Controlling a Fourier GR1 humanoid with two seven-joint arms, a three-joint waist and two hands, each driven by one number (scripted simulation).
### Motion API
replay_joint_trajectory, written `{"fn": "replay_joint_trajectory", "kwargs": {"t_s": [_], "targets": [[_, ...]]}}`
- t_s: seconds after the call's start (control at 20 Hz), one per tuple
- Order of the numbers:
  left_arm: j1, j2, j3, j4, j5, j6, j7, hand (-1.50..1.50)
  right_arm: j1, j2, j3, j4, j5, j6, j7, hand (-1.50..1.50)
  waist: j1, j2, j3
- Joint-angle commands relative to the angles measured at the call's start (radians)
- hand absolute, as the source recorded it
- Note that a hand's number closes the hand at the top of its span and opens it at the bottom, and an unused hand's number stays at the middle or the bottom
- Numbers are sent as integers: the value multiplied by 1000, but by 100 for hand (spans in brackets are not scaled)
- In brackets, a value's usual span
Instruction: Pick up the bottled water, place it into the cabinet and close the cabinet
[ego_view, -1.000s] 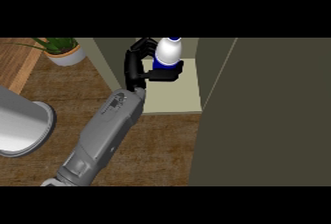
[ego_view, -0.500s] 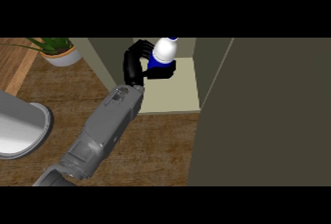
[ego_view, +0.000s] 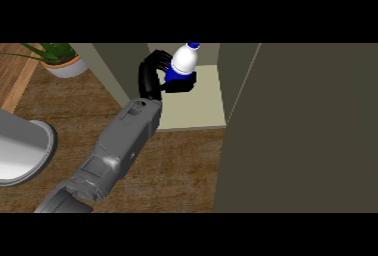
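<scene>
The bottled water is white with a blue label and a blue cap, and it stands tilted over the pale floor of the open cabinet at the top centre. My left hand is shut on it. The fingers curl round its far left side and the thumb presses under the label. The grey forearm runs down to the lower left edge. The bottle's base is hidden by the thumb, so I cannot tell whether it touches the shelf. My right hand does not show.
The open cabinet door is a broad dark olive panel filling the right side. A potted plant stands at the upper left. A large grey round object lies at the left edge on the wooden floor.
My left hand has carried the bottle a little to the left. The forearm has shifted with it.
</scene>
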Motion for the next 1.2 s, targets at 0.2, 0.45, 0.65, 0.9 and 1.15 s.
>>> {"fn": "replay_joint_trajectory", "kwargs": {"t_s": [0.2, 0.45, 0.65, 0.9, 1.15], "targets": [[-15, 0, -7, 141, -47, 76, -35, -150, 20, -11, 6, -39, 8, 8, -32, -150, -12, 10, -1], [-40, 23, -24, 197, -79, 105, 9, -150, 84, -58, 40, -91, 21, 11, -44, -150, -19, 6, -1], [-54, 8, -10, 196, -78, 161, 4, -150, 41, -41, 30, -69, 8, 10, -29, -150, -11, 9, -1], [-16, 22, 8, 169, -66, 100, -58, -150, 51, -43, 42, -46, 12, 12, -57, -150, -17, 12, -2], [8, 0, 26, 94, -35, 4, -154, -150, 19, -46, 25, -28, -1, 28, -50, -150, -20, 12, -3]]}}
